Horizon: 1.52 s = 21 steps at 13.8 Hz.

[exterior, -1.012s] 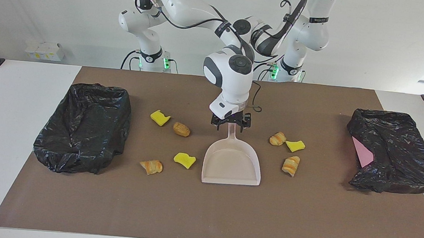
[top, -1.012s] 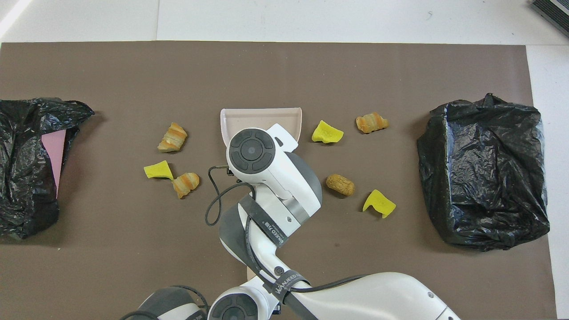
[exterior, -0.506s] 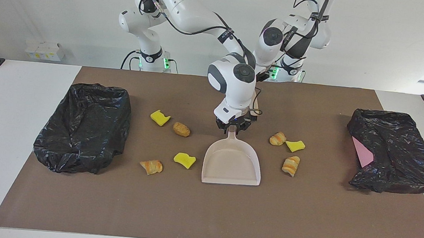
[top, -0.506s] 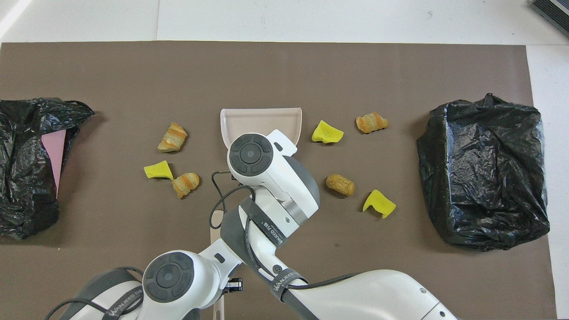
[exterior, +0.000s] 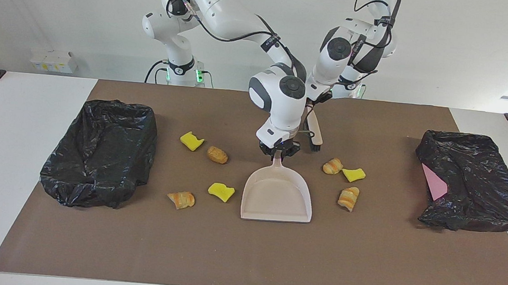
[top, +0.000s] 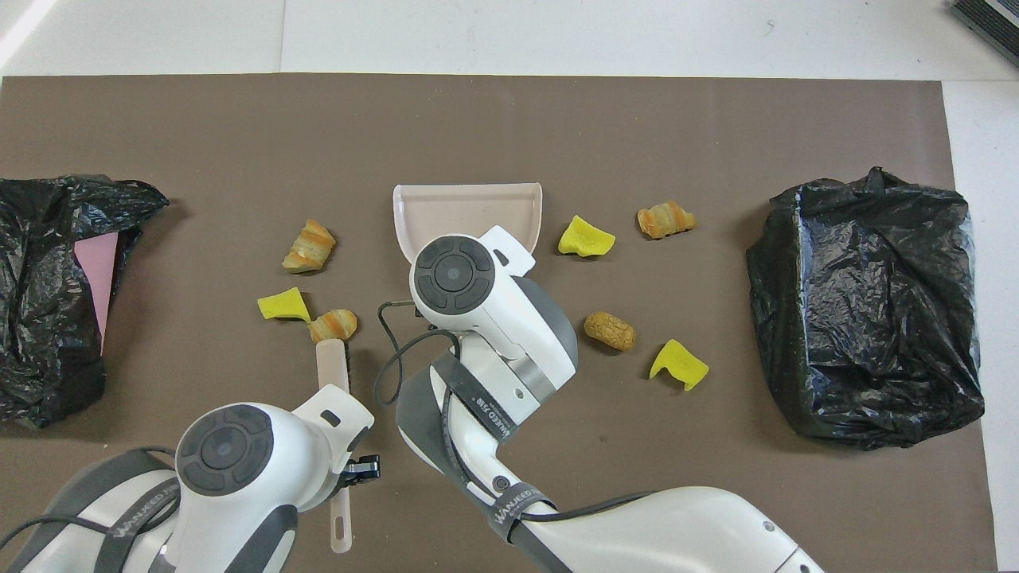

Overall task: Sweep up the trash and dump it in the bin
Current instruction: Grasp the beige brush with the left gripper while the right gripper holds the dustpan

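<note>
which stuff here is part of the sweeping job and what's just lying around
Part of the job:
- dustpan, handle gripped by the right gripper
- brush, held by the left gripper
- seven trash pieces scattered on either side of the dustpan
- two black-bagged bins, one at each end of the table

Just lying about:
- white boxes off the table

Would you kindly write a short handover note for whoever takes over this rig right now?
Right gripper: shut on the dustpan handle; pan flat mid-table.
Left gripper: shut on the brush, raised near the pieces toward the left arm's end.
Trash: seven pieces on the mat, e.g. croissant bit and yellow chunk; none in the pan.
Bins: black-bagged bins at each end.
Done: both tools grasped. Left: sweep, dump.
</note>
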Tool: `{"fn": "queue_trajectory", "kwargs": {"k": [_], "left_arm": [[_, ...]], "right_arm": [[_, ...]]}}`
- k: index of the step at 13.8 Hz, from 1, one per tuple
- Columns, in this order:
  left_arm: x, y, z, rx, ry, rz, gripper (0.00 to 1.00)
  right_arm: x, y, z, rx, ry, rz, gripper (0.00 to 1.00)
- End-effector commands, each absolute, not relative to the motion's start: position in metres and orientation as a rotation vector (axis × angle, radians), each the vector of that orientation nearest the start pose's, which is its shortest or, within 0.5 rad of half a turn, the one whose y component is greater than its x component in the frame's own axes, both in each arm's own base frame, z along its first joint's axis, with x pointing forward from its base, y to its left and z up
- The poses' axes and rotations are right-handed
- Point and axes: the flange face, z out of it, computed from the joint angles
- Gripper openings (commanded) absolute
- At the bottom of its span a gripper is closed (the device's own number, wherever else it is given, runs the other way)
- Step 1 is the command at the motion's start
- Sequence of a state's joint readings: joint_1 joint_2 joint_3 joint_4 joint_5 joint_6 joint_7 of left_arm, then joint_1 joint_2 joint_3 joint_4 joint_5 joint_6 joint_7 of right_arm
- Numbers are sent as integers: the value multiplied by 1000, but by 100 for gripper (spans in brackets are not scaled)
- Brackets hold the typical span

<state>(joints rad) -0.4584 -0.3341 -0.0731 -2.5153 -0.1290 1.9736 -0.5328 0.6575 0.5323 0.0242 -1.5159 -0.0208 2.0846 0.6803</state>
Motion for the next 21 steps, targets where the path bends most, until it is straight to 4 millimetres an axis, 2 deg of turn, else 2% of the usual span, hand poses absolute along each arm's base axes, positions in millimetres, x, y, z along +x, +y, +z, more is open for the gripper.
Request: {"fn": "queue_trajectory", "kwargs": {"k": [1, 3, 5, 7, 10, 12, 13, 16, 19, 20, 21], "left_arm": [[364, -181, 407, -3080, -137, 288, 0], [388, -148, 410, -3086, -122, 251, 0], [411, -109, 409, -3117, -104, 216, 0], [439, -73, 409, -3143, -89, 167, 0], [484, -46, 396, -3158, -41, 198, 0], [520, -40, 387, -3127, 84, 223, 0], [528, -41, 382, -3122, 120, 235, 0], [528, -43, 366, -3117, 273, 286, 0], [519, -54, 362, -3102, 397, 337, 0], [516, -56, 361, -3099, 414, 344, 0], [511, -68, 359, -3091, 448, 356, 0]], "right_arm": [[554, 422, 376, -3113, -192, -91, 0], [552, 420, 374, -3128, -304, -91, 0], [539, 416, 370, -3117, -586, -68, 0], [533, 408, 367, -3101, -776, -25, 0], [537, 397, 368, -3101, -1108, -20, 0], [536, 395, 368, -3055, -1257, 16, 0], [535, 394, 367, -3035, -1332, 43, 0], [533, 385, 366, -2878, -1675, 163, 0], [528, 384, 370, -2786, -1815, 207, 0], [528, 383, 370, -2711, -1916, 223, 0], [527, 384, 369, -2617, -2031, 236, 0]]}}
